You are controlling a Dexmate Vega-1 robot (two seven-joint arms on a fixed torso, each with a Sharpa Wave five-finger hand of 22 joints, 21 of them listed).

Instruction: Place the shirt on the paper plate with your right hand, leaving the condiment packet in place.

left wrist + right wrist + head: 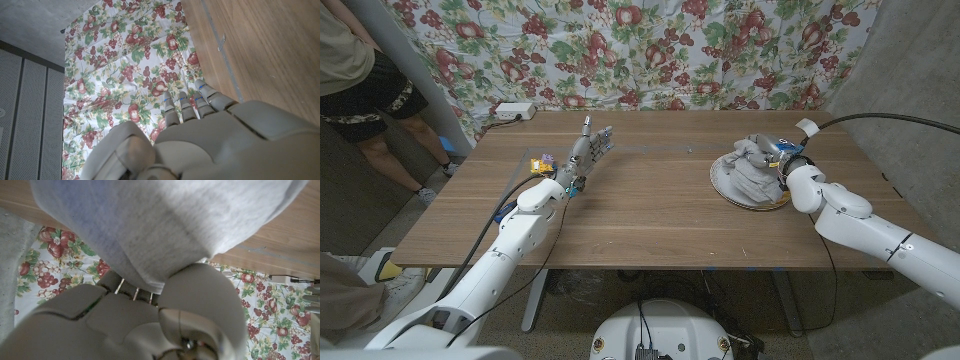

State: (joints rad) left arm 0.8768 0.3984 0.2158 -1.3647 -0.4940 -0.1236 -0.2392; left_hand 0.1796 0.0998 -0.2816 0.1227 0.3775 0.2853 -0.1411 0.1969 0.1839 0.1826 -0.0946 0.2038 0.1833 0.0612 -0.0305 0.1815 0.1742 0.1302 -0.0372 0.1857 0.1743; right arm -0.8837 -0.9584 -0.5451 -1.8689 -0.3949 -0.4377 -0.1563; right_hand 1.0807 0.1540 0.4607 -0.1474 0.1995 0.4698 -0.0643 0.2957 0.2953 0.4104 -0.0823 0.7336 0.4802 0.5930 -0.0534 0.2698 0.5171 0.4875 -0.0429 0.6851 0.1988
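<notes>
Your right hand [782, 170] is pinching the soft, crumpled grey shirt [752, 172] on the round paper plate [724, 184], left hand [586, 152] spread over the wood-grain counter [650, 215].

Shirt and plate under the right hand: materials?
Shirt: grey knit, probably cotton jersey; matte, with heathered fuzz plain in the right wrist view, and soft folds. Paper plate: looks like thin paper or pressed pulp, matte off-white, slim rim; any coating can't be told. The right hand grips the shirt.
</notes>
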